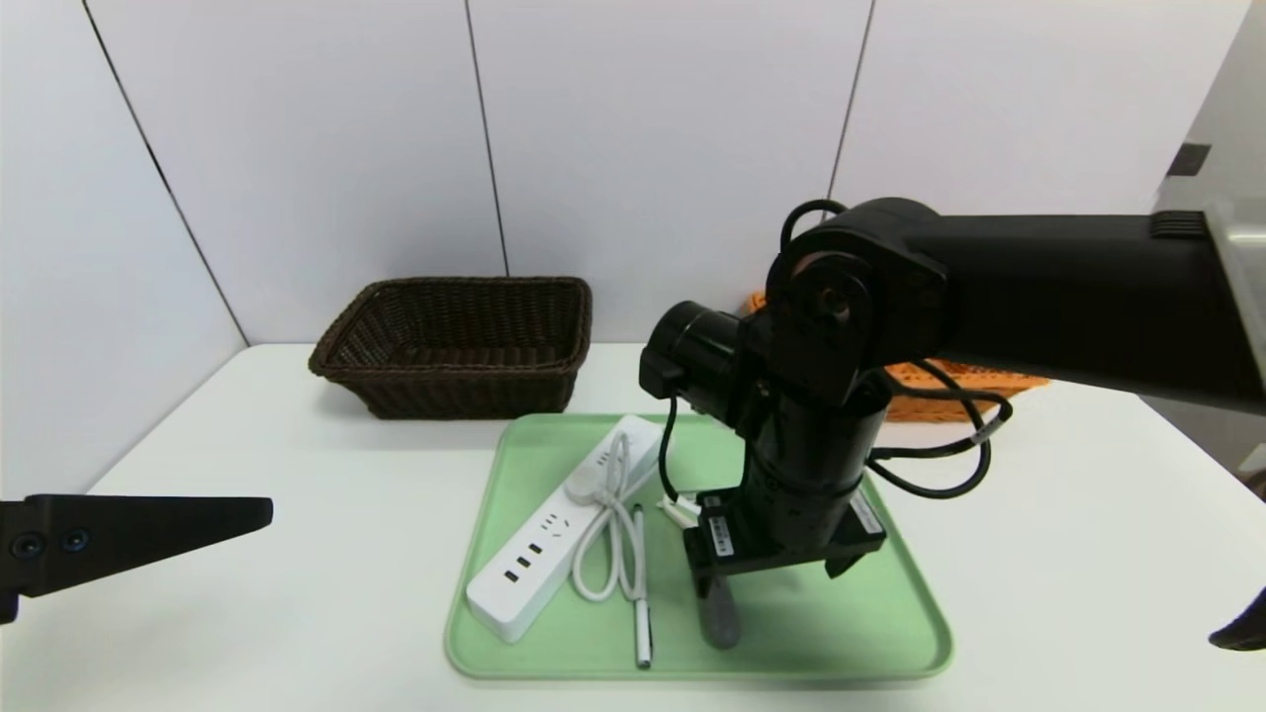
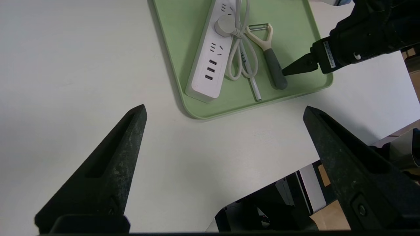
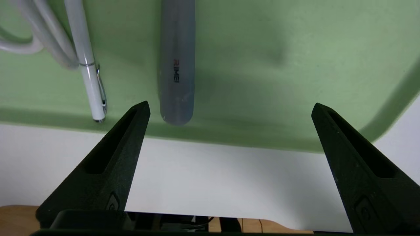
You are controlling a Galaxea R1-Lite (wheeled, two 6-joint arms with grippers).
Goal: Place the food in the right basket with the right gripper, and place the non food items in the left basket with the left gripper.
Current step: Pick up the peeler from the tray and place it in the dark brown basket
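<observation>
No food shows in any view. On the green tray (image 1: 791, 633) lie the non food items: a white power strip (image 1: 539, 554) with its coiled cord, a slim white pen (image 1: 641, 603) and a peeler with a grey handle (image 1: 719, 615). My right gripper (image 3: 230, 105) hangs open low over the tray's near part, beside the peeler handle (image 3: 176, 65), holding nothing. My left gripper (image 2: 224, 109) is open and empty above the bare table, left of the tray. The dark brown left basket (image 1: 450, 341) stands behind the tray. My right arm hides most of the orange right basket (image 1: 954, 391).
The white table (image 1: 1068, 554) ends close in front of the tray. White wall panels stand right behind both baskets. In the left wrist view my right gripper's fingertip (image 2: 298, 66) points at the peeler (image 2: 275, 70).
</observation>
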